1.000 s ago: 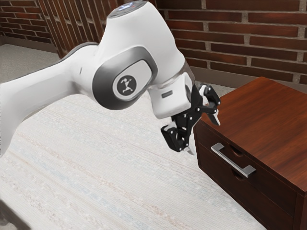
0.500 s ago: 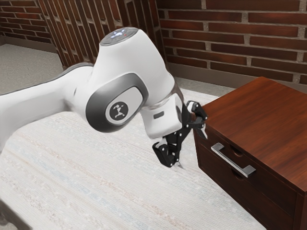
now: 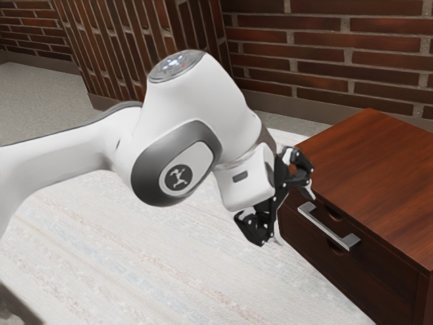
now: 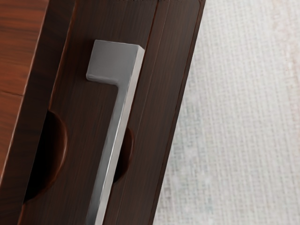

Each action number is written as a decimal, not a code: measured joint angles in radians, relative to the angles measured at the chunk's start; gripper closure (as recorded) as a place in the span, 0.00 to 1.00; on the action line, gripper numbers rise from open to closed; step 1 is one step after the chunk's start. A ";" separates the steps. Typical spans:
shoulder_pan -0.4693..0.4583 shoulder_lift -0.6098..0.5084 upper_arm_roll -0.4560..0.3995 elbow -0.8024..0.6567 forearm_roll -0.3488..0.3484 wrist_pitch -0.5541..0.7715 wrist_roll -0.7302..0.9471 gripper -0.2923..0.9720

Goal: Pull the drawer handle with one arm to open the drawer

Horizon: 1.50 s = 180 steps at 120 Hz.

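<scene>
The exterior view takes in the whole scene: the white arm [image 3: 155,156] reaches in from the exterior view's left over a pale carpet [image 3: 122,264], with a red brick wall [image 3: 338,47] at the far side and a dark wooden cabinet [image 3: 379,169] at the exterior view's right. There the black tool [image 3: 285,202] is released, its two fingers spread wide, one high by the cabinet's near top corner and one low in front of the cabinet's face. Nothing lies between them. Whether the upper finger touches the wood cannot be told. The tool hangs just beside the drawer handle [image 3: 329,227], on the handle's left in the exterior view, and apart from it.

The wrist view gives the close detail. The drawer handle [image 4: 116,136] is a flat, squared bar of brushed grey metal, bent at the end into a short leg that meets the drawer front [image 4: 82,108]. Behind the bar the reddish-brown wood has two rounded dark recesses [image 4: 47,154]. The grain runs along the drawer front, and the carpet [image 4: 243,117] lies beyond the cabinet's edge.

In the exterior view the drawer front [image 3: 358,261] sits at the top of the cabinet's face and looks level with the panel below it.
</scene>
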 joint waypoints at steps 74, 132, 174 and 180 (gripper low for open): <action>-0.055 0.014 0.014 -0.027 0.001 0.052 -0.009 0.23; -0.056 0.013 0.014 -0.062 0.001 0.097 -0.012 0.24; -0.076 0.013 0.014 -0.087 0.000 0.121 -0.013 0.24; -0.077 0.013 0.014 -0.091 -0.001 0.124 -0.013 0.23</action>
